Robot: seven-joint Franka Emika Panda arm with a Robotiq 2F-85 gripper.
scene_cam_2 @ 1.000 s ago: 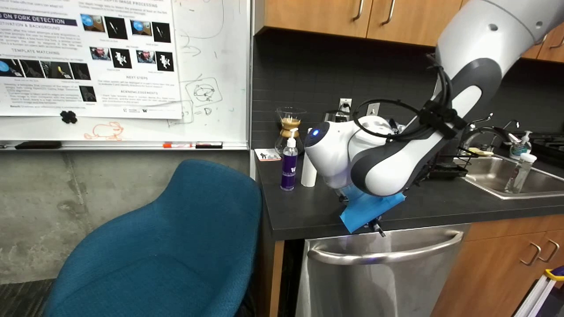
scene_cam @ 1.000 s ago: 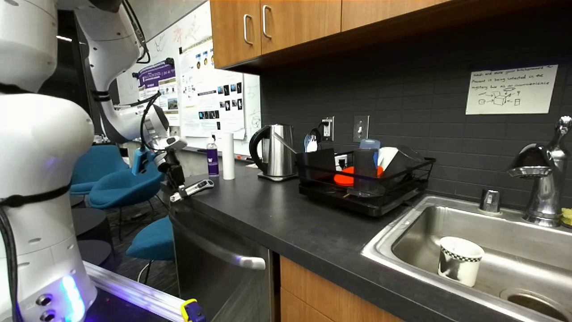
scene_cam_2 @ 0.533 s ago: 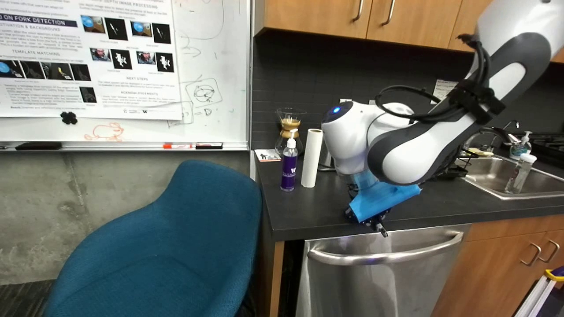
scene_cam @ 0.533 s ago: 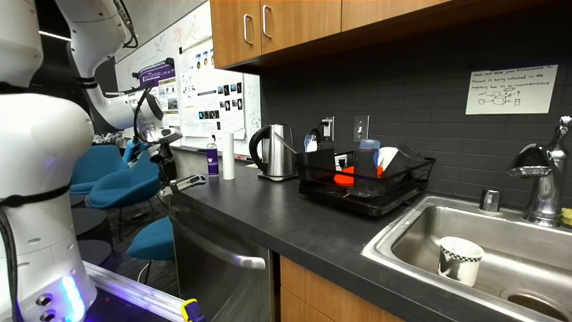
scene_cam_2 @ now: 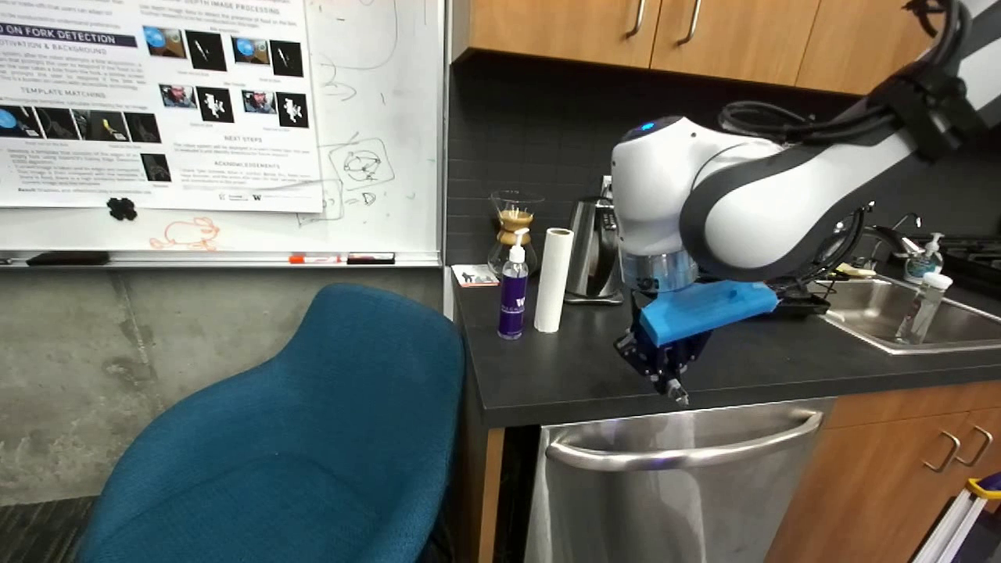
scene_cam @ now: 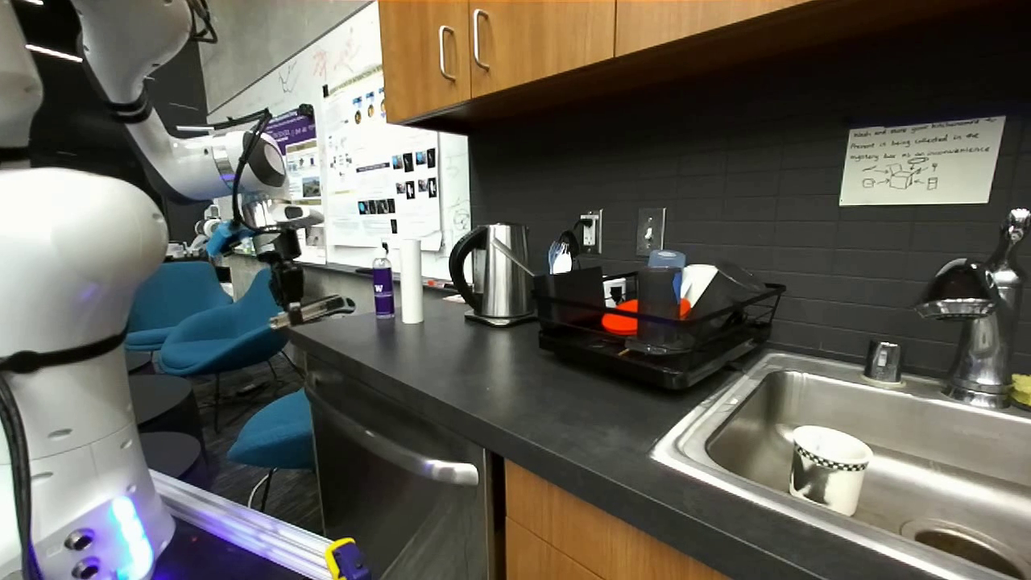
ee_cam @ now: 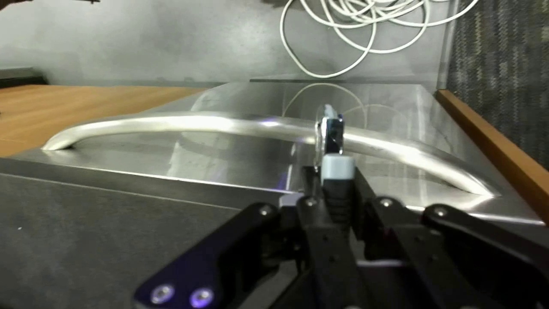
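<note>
Jaws in a clench on a slim silver tool [scene_cam: 326,307], perhaps a utility knife, held near the front edge of the dark surface [scene_cam: 459,366], seemingly clear of it, higher than a steel bar handle [ee_cam: 206,123]. Grasp and lift apparently done; release not yet. Farther along the surface: purple bottle [scene_cam_2: 513,301], white roll [scene_cam_2: 554,281], steel kettle [scene_cam: 507,278], loaded dish rack [scene_cam: 644,372]; last, sink [scene_cam: 683,449] with a mug [scene_cam: 828,477] inside.

Silver tool [scene_cam: 329,307] partly hidden by the hand [scene_cam: 291,312], white cable [ee_cam: 358,25] and poster [scene_cam_2: 156,102] cut off at top edges
</note>
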